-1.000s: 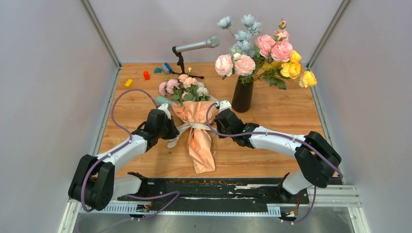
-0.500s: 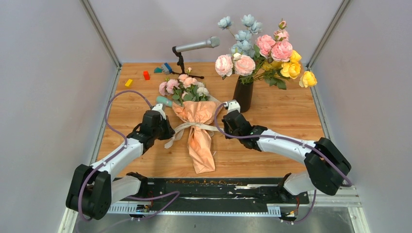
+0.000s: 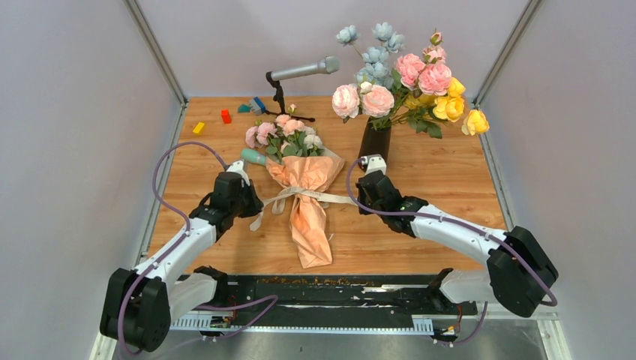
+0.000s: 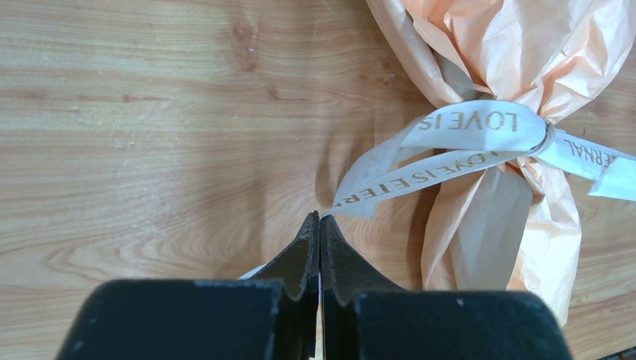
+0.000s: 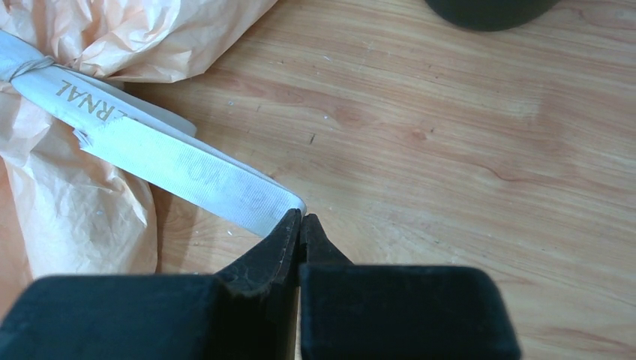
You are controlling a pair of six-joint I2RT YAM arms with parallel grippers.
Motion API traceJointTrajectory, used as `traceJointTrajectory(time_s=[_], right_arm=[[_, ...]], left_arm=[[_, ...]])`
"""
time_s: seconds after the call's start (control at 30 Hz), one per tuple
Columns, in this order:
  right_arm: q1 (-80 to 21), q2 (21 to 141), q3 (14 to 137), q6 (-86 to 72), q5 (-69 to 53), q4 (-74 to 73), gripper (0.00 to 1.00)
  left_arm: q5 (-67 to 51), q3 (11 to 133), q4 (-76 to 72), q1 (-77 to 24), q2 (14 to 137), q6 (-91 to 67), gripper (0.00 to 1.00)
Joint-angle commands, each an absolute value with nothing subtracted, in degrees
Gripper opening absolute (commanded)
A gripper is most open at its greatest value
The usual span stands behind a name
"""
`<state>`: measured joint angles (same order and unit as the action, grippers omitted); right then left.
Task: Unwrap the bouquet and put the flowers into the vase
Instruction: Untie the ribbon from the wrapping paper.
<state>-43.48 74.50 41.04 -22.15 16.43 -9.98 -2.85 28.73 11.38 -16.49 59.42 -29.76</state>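
Two pincers are clenched on the cream ribbon (image 3: 309,194): left gripper (image 4: 319,217) on one end, right gripper (image 5: 300,217) on the other. Between them the bouquet (image 3: 309,217) lies on the table (image 3: 450,180), its flowers (image 3: 285,135) pointing toward a microphone (image 3: 304,70) and scattered blocks (image 3: 226,116). Just behind the right gripper stands the vase (image 3: 374,148), crowded with pink, blue and yellow blooms (image 3: 411,73).

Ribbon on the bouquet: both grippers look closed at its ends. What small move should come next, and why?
Probably pull the two ends outward, away from the bouquet. The left gripper and right gripper each appear shut on an end of the ribbon. The tie is not yet undone: it cinches the bouquet's waist, and the left side looks slack.
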Motion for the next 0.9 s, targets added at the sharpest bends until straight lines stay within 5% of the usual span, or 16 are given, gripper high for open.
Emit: traceJointTrajectory(time_s=[0.0,0.87], right_arm=[[-42.23,71.25,39.89,-23.05,17.36,-11.34,0.0],[-28.18,55.15,34.33,-25.06,9.42,-16.62,0.0]], left_arm=[[-1.63,28.87,13.33,-15.73,57.18,-30.61,0.0],[-0.78,30.08,19.65,-11.21,47.9,-33.42,0.0]])
